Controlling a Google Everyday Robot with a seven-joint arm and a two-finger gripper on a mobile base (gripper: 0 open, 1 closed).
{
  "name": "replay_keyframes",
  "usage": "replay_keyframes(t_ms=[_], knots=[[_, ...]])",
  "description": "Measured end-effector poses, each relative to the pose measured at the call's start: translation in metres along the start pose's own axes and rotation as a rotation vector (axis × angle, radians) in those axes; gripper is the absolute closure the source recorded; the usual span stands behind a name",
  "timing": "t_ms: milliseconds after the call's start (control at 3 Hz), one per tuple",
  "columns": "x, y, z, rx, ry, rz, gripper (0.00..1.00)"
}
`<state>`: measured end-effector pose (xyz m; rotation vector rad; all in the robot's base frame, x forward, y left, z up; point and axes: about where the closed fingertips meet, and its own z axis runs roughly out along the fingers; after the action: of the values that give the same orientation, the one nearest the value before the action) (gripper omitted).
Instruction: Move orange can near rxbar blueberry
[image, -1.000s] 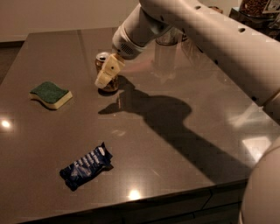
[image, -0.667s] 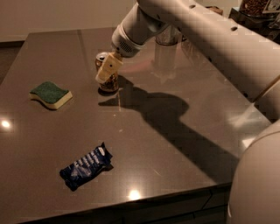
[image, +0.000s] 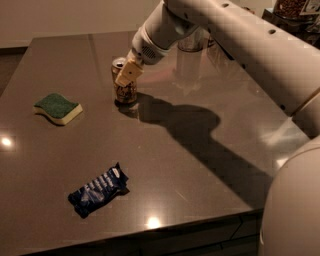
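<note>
A: Where is the pincer (image: 125, 76)?

B: Right at the can (image: 125, 93), over its upper half. The arm (image: 240, 35) reaches in from the bench's (image: 200, 165) 2 o'clock side and slants down to it.

A: Spread, or pinching the can?

B: I cannot tell. The pincer overlaps the can's top and front, but whether it is pinching does not show.

A: And the can?

B: Upright on the bench, out toward 11 o'clock on the bench top, its silver top showing just to the left of the pincer. Its base sits on the surface, with a dark shadow running off toward 4 o'clock.

A: The bar (image: 98, 189)?

B: Flat on the bench down near the front edge, at about 7 o'clock on the bench top. It lies at a slant, one crimped end pointing to 2 o'clock, the other to 8. It is well apart from the can, at the can's 6 o'clock.

A: Anything else on there?

B: A sponge (image: 57, 108), green face up, at the can's 8 o'clock and near the left edge. A tall pale cup (image: 189, 60) stands at the can's 2 o'clock, partly behind the arm.
</note>
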<state>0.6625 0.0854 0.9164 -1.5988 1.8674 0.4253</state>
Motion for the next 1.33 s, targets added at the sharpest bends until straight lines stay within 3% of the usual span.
replay_keyframes(t_ms=[333,667,1333], knots=[[-0.003,0.027,-0.017,-0.055,-0.023,-0.054,0.88],[-0.003,0.067,-0.041,-0.127,-0.038,-0.136,1.0],[0.013,0.148,-0.062,-0.258,-0.021,-0.264,1.0]])
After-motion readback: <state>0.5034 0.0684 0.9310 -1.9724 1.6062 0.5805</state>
